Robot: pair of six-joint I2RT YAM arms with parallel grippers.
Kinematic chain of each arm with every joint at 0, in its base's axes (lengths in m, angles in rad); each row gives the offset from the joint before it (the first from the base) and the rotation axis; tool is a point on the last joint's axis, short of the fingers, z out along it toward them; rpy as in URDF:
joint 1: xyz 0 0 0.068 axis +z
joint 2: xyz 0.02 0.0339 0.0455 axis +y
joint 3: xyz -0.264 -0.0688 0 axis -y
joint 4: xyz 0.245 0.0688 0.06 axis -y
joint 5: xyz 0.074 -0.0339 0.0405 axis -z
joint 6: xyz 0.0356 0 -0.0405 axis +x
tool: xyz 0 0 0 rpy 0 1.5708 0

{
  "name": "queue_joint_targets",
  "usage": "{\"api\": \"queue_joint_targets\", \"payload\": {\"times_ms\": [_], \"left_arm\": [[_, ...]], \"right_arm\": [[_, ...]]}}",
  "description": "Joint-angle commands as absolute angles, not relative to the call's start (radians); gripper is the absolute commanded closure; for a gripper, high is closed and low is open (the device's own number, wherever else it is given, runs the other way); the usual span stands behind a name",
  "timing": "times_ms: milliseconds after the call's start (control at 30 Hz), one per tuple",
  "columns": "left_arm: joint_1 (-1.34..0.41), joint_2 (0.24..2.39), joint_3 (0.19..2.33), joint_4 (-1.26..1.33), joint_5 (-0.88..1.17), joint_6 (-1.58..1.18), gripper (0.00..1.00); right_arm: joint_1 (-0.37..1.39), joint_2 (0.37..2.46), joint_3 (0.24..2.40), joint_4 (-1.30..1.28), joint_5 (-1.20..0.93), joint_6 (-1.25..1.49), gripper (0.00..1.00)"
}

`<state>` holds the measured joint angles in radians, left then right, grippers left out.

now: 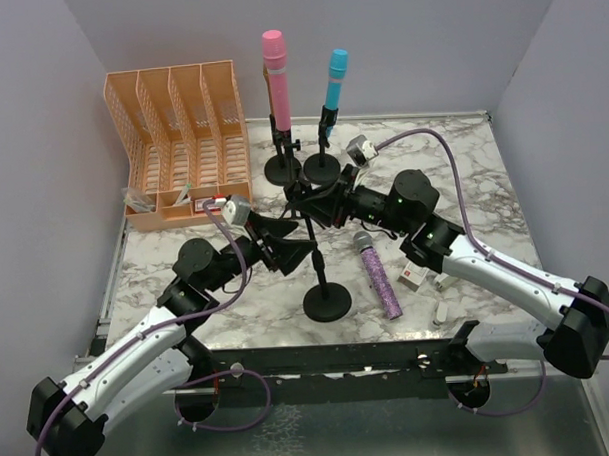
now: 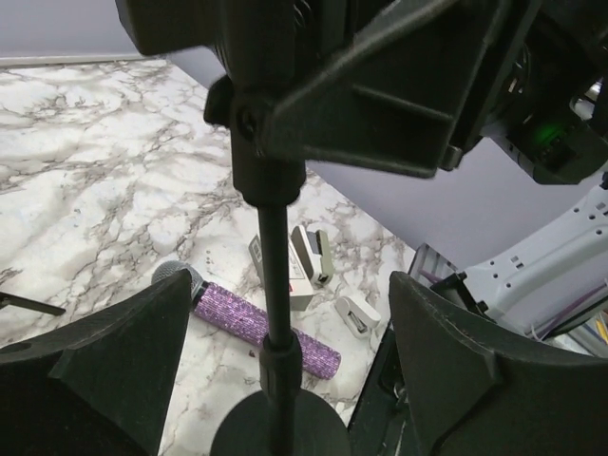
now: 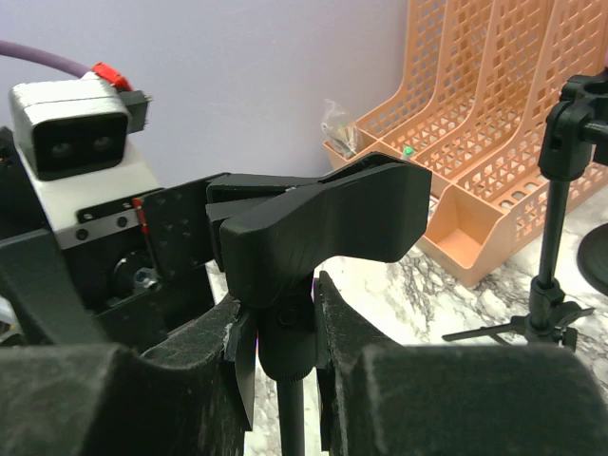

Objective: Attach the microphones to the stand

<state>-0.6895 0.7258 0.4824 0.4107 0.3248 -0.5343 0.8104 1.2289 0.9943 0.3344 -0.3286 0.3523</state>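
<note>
Where lilac walls (image 1: 428, 34) meet, marbled table (image 1: 463, 177), purple microphone (image 1: 378, 275) flat; orange rack (image 1: 181, 132)

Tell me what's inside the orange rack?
I see nothing in the orange rack's tall slots. Its low front tray holds small things, too tiny to name. The left arm's camera covers the tray's right end, so anything there is hidden.

No text, brand, number or sign can be read in any view. The small white-and-red box (image 1: 414, 277) on the bench (image 1: 463, 172) has red marking, but any print on it is too small and blurred to read, and the same is true in the left wrist view (image 2: 302, 271).
</note>
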Motion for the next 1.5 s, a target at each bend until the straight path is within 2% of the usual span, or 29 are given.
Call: {"api": "queue_joint_targets", "payload": {"times_ms": [0, 233, 400, 467, 600, 667, 767, 833, 1067, 1200, 1467], "left_arm": [[-0.695, 0.809, 0.538, 0.435, 0.312, -0.538, 0.21], [-0.695, 0.852, 0.536, 0.472, 0.34, -0.575, 0.39], [-0.695, 0.865, 0.538, 0.501, 0.353, -0.602, 0.58], [-0.695, 0.873, 0.54, 0.508, 0.362, -0.608, 0.69], [-0.695, 0.908, 0.558, 0.513, 0.381, -0.612, 1.0], [-0.694, 0.919, 0.568, 0.515, 0.382, -0.607, 1.0], [-0.695, 0.924, 0.577, 0.517, 0.377, -0.591, 1.0], [-0.695, 0.922, 0.581, 0.517, 0.373, -0.581, 1.0], [-0.695, 0.926, 0.596, 0.517, 0.396, -0.557, 1.0], [-0.695, 0.93, 0.601, 0.518, 0.442, -0.547, 1.0], [-0.695, 0.927, 0.614, 0.522, 0.564, -0.535, 1.0]], "right_arm": [[0.81, 1.211, 0.994, 0.463, -0.385, 0.432, 0.79], [0.81, 1.215, 0.969, 0.507, -0.387, 0.474, 0.79], [0.81, 1.224, 0.958, 0.527, -0.409, 0.494, 0.79], [0.81, 1.228, 0.95, 0.533, -0.412, 0.502, 0.79], [0.81, 1.229, 0.933, 0.553, -0.415, 0.516, 0.78], [0.81, 1.224, 0.925, 0.537, -0.393, 0.521, 0.72], [0.81, 1.195, 0.893, 0.482, -0.321, 0.522, 0.41], [0.81, 1.162, 0.866, 0.439, -0.301, 0.519, 0.33], [0.81, 0.998, 0.73, 0.283, -0.243, 0.522, 0.31], [0.81, 0.931, 0.618, 0.294, -0.291, 0.487, 0.31], [0.81, 1.03, 0.562, 0.4, -0.367, 0.466, 0.32]]}}
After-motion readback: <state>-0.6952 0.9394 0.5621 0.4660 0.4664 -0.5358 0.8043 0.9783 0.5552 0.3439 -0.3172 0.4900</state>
